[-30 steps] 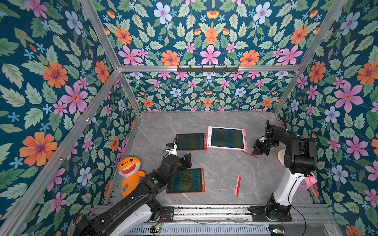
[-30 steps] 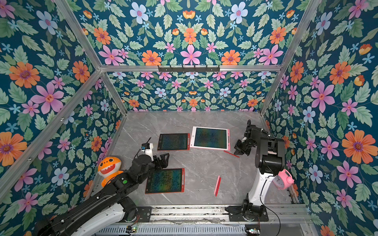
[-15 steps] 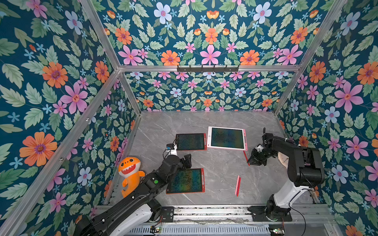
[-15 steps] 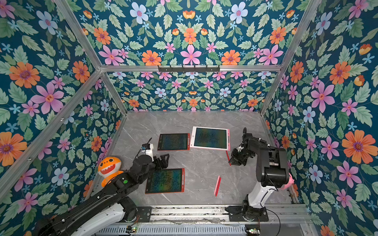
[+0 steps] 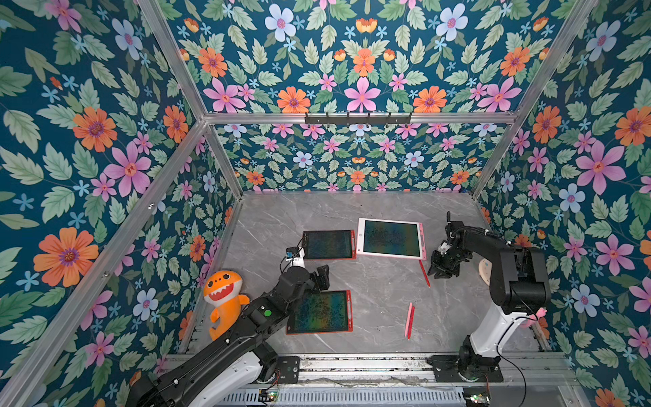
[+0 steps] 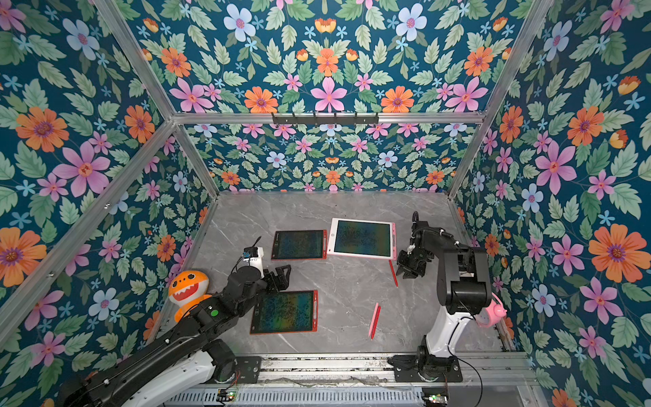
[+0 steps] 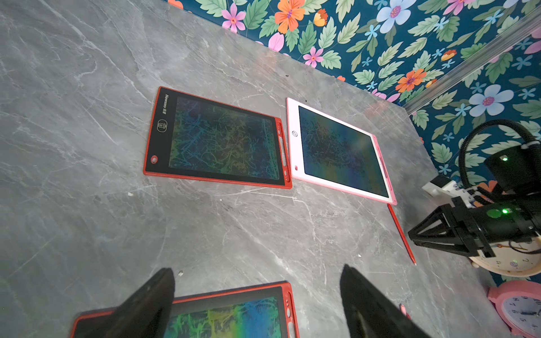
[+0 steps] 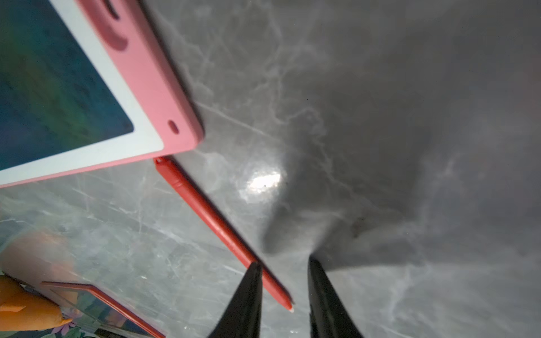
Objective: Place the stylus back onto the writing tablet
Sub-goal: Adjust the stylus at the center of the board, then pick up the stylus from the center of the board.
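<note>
Hovering over a loose stylus, tablet not yet reached

Found the right gripper (image 8: 284, 262) low over the table (image 5: 370, 282), jaws parted by only a narrow gap and clamped on nothing. Spotted the red stylus (image 8: 216, 222) flat on the table directly under that gripper: pale writing tip down between the two fingertips, barrel passing beneath one finger and running on ahead, blunt end touching or all but touching the near corner of the pink-framed tablet (image 8: 146, 67). Could not confirm finger contact with the barrel from the wrist view. Saw no part of the stylus on any tablet.

Found the left gripper (image 7: 257, 268) spread wide and empty, poised over the far edge of a red-framed tablet (image 7: 231, 290), with a second red-framed tablet (image 7: 162, 137) farther ahead of it and the pink-framed one beside that. Noted two spare styluses (image 5: 409, 320), pink and red, side by side, well behind the right gripper.

Judged the step as the pickup of the red stylus, with the placing undone. Judged the next move to call for centring the fingers across the barrel rather than at the tapered tip, dropping to straddle it, then closing firmly. Expected a thin, round barrel on smooth stone to roll or skid out of an off-centre pinch. Reckoned on a lift, a carry and a flat lay-down afterward. Could not settle on the intended tablet; leaned toward one of the red pair, going by colour.
</note>
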